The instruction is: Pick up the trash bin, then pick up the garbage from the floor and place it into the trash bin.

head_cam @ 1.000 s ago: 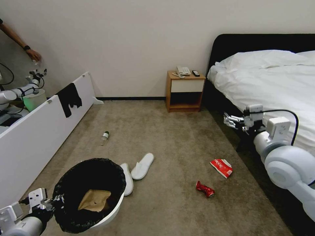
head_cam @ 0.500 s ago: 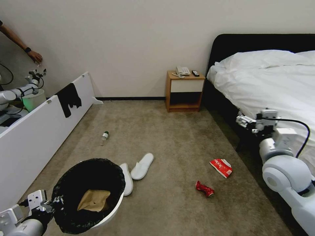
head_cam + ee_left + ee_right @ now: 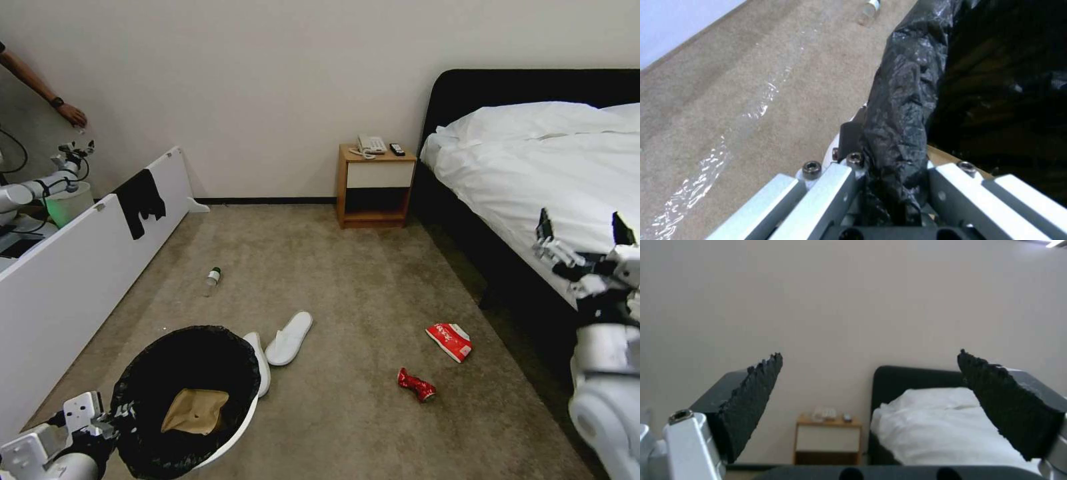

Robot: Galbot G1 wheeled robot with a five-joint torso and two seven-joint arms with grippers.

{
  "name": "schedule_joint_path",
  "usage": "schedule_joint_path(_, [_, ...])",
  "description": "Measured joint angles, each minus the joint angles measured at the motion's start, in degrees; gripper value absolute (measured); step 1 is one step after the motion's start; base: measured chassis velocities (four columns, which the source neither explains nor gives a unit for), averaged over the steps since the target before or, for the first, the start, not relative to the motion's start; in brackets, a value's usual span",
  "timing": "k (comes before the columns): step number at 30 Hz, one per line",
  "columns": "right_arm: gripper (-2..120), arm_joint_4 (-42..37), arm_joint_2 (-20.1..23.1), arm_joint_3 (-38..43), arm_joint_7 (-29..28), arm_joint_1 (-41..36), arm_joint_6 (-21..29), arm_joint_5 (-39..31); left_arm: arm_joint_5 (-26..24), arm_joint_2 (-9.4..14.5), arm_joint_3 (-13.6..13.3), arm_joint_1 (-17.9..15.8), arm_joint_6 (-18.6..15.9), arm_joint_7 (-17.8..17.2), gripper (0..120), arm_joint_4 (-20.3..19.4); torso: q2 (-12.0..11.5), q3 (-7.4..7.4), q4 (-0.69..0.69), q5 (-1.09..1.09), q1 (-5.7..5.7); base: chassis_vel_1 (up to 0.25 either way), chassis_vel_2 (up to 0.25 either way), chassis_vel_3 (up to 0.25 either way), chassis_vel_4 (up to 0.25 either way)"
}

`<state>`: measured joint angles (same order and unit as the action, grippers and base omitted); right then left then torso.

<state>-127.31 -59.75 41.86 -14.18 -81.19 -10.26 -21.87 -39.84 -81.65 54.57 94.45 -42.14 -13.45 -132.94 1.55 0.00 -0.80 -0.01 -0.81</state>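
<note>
The trash bin (image 3: 238,430), white with a crinkled black bag, hangs tilted at the lower left of the head view. A brown paper bag (image 3: 195,411) lies inside it. My left gripper (image 3: 115,421) is shut on its rim; the left wrist view shows the bag-covered rim (image 3: 900,110) between the fingers of that gripper (image 3: 897,160). On the carpet lie two white slippers (image 3: 290,337), a green-capped bottle (image 3: 213,277), a red snack packet (image 3: 451,341) and a crushed red can (image 3: 417,385). My right gripper (image 3: 581,224) is raised beside the bed, open and holding nothing, its fingers (image 3: 751,396) spread wide.
A wooden nightstand (image 3: 375,190) with a phone stands at the back wall beside the bed (image 3: 553,160). A white board (image 3: 73,273) with a black cloth (image 3: 140,200) runs along the left, with another robot (image 3: 40,183) and a pale bucket (image 3: 67,203) behind it. Bare carpet lies mid-floor.
My right arm has swung out to the right and its gripper has turned from pointing left to pointing up. The bin in my left gripper has barely moved.
</note>
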Motion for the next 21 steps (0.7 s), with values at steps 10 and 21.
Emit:
schedule_joint_path(10, [100, -1.04, -6.99, -5.39, 0.78, -7.08, -2.63, 10.72, 1.95, -0.75, -0.61, 0.10, 0.07, 1.40, 2, -0.13, 0.00, 0.00, 0.00, 0.00, 0.00, 0.000, 0.000, 0.000, 0.000])
schedule_joint_path(21, [100, 0.37, -8.96, -8.17, 0.75, -8.38, -2.82, 13.75, 3.30, -1.30, -0.84, 0.25, 0.56, 2.25, 2, -0.02, 0.00, 0.00, 0.00, 0.01, 0.00, 0.000, 0.000, 0.000, 0.000])
